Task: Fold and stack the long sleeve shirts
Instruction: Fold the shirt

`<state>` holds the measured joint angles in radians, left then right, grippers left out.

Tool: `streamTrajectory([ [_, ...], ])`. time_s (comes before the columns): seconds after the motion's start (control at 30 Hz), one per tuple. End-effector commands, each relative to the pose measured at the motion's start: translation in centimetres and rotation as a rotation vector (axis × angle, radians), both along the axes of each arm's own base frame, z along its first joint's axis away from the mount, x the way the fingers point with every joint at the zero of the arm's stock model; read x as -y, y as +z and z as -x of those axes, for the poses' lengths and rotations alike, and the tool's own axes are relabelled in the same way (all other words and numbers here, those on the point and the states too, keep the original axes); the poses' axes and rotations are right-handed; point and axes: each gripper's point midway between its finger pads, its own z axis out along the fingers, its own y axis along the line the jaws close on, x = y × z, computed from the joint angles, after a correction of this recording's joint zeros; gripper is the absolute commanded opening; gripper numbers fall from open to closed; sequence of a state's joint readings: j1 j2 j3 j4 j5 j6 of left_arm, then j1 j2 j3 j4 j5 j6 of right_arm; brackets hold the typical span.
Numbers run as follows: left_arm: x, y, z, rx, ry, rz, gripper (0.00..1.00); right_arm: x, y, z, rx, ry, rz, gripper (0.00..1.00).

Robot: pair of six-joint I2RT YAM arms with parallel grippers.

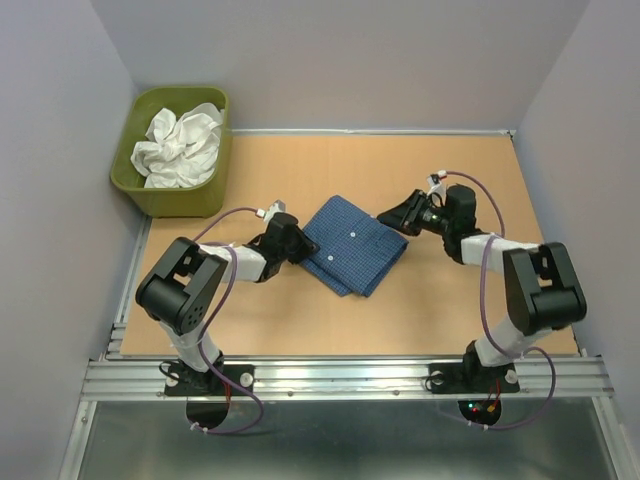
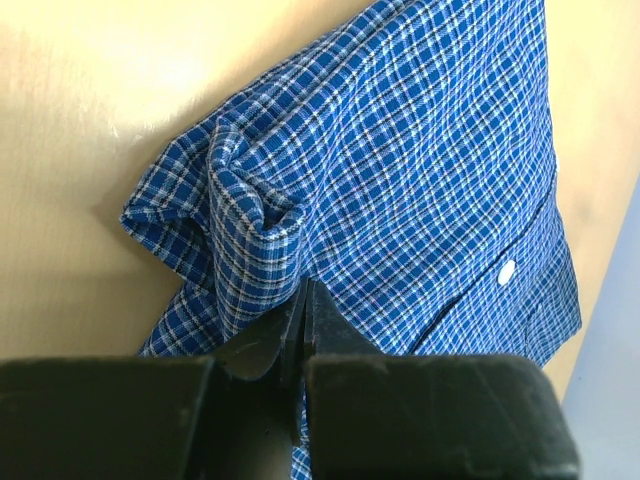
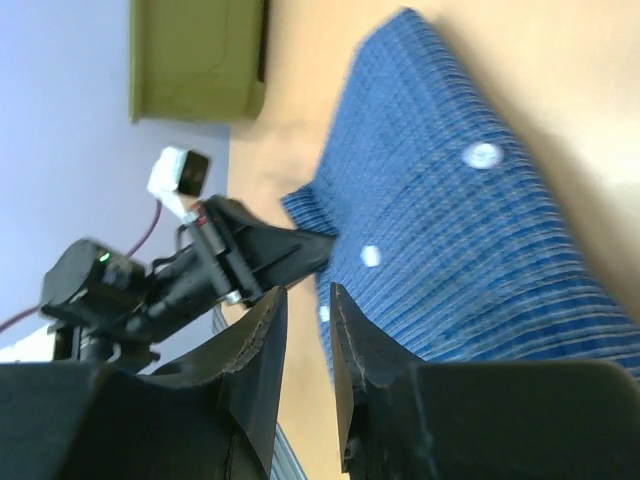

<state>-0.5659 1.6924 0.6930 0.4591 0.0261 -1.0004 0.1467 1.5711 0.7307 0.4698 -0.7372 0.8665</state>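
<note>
Checked shirt (image 1: 355, 243) lay folded on the counter (image 1: 450, 310), its left edge clamped in the left end effector (image 1: 302, 250); right end effector (image 1: 385, 216) sat just beside it, fingers slightly apart

An olive-green rectangular plastic tub (image 1: 172, 200) is sitting at the far left corner of the tan wooden tabletop (image 1: 300, 320); a silver metal rail (image 1: 340, 378) is running along its near edge.

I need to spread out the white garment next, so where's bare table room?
Bare table lies beyond the blue shirt, from the tub rightward, and in the near strip before it. The middle is crowded: the left gripper and right gripper flank the shirt.
</note>
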Motion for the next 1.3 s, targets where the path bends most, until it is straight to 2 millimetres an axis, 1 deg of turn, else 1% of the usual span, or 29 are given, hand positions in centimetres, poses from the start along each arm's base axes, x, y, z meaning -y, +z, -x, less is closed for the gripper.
streamTrajectory([
  [0.0,-1.7,-2.2,2.4,-0.083,-0.001,-0.071,0.11,0.3,-3.5,-0.5,-0.046,-0.053,-0.090,0.27],
  [0.03,-1.9,-2.4,2.6,-0.089,0.002,-0.074,0.11,0.6,-4.5,-0.5,-0.046,-0.067,-0.080,0.26],
  [0.07,-1.9,-2.5,2.7,-0.093,0.004,-0.073,0.11,1.6,-5.8,-0.6,-0.069,-0.097,-0.071,0.25],
  [0.1,-2.0,-2.7,2.9,-0.099,0.005,-0.078,0.11,2.2,-8.5,0.3,-0.137,-0.113,-0.063,0.24],
  [0.13,-2.1,-2.9,3.0,-0.105,0.005,-0.080,0.11,3.0,-8.8,0.3,-0.132,-0.122,-0.083,0.23],
  [0.17,-2.1,-3.0,3.1,-0.109,0.005,-0.080,0.11,3.4,-9.6,0.5,-0.147,-0.125,-0.088,0.23],
  [0.23,-2.2,-3.2,3.4,-0.117,0.002,-0.081,0.11,3.9,-11.1,1.3,-0.168,-0.121,-0.087,0.22],
  [0.3,-2.3,-3.3,3.4,-0.118,0.003,-0.083,0.11,4.4,-11.5,1.6,-0.166,-0.133,-0.072,0.23],
  [0.37,-2.4,-3.5,3.6,-0.122,0.001,-0.088,0.11,4.5,-10.9,1.8,-0.150,-0.129,-0.074,0.22],
  [0.43,-2.3,-3.2,3.5,-0.117,-0.007,-0.089,0.11,4.3,-9.6,1.7,-0.127,-0.115,-0.090,0.22],
  [0.47,-2.3,-3.2,3.6,-0.118,-0.010,-0.091,0.11,4.0,-7.7,1.5,-0.080,-0.089,-0.105,0.22],
  [0.53,-2.4,-2.9,3.4,-0.107,-0.009,-0.097,0.11,3.8,-6.0,1.4,-0.062,-0.070,-0.121,0.22],
  [0.6,-2.5,-2.7,3.2,-0.100,-0.008,-0.107,0.11,2.7,-3.6,1.7,-0.030,-0.012,-0.130,0.22],
  [0.63,-2.4,-2.7,3.2,-0.099,-0.011,-0.108,0.11,2.0,-2.9,2.2,-0.019,0.037,-0.132,0.22],
  [0.67,-2.4,-2.7,3.2,-0.100,-0.012,-0.110,0.11,0.5,-1.3,2.5,0.021,0.099,-0.131,0.23],
  [0.73,-2.4,-2.6,3.1,-0.098,-0.013,-0.110,0.11,-1.4,-0.7,3.6,0.012,0.177,-0.125,0.23],
  [0.77,-2.3,-2.6,3.1,-0.097,-0.014,-0.109,0.11,-3.5,-0.2,4.7,0.022,0.245,-0.126,0.23],
  [0.83,-2.4,-2.5,3.1,-0.096,-0.014,-0.110,0.11,-5.4,-0.2,5.9,0.010,0.305,-0.121,0.24],
  [0.87,-2.3,-2.6,3.1,-0.098,-0.015,-0.110,0.11,-7.0,-0.3,7.1,0.004,0.355,-0.121,0.24],
  [0.9,-2.3,-2.4,3.1,-0.094,-0.014,-0.107,0.11,-7.7,-0.5,7.7,0.000,0.375,-0.119,0.23],
  [0.97,-2.3,-2.4,3.2,-0.096,-0.015,-0.107,0.11,-9.2,-2.1,9.0,-0.036,0.419,-0.102,0.24],
  [1.0,-2.3,-2.4,3.2,-0.095,-0.015,-0.106,0.11,-9.4,-2.8,9.4,-0.051,0.432,-0.096,0.24],
  [1.03,-2.3,-2.4,3.2,-0.097,-0.013,-0.105,0.11,-9.5,-4.7,10.0,-0.101,0.439,-0.083,0.24],
  [1.07,-2.3,-2.4,3.3,-0.098,-0.013,-0.106,0.11,-9.6,-5.7,10.6,-0.128,0.449,-0.076,0.24],
  [1.13,-2.3,-2.5,3.3,-0.100,-0.013,-0.107,0.11,-9.2,-7.6,11.2,-0.166,0.452,-0.058,0.24],
  [1.17,-2.7,-2.5,2.9,-0.090,0.006,-0.124,0.11,-8.8,-9.2,11.9,-0.210,0.446,-0.042,0.23],
  [1.27,-2.8,-2.7,2.9,-0.092,0.011,-0.129,0.11,-8.1,-11.4,12.5,-0.265,0.435,-0.023,0.23],
])
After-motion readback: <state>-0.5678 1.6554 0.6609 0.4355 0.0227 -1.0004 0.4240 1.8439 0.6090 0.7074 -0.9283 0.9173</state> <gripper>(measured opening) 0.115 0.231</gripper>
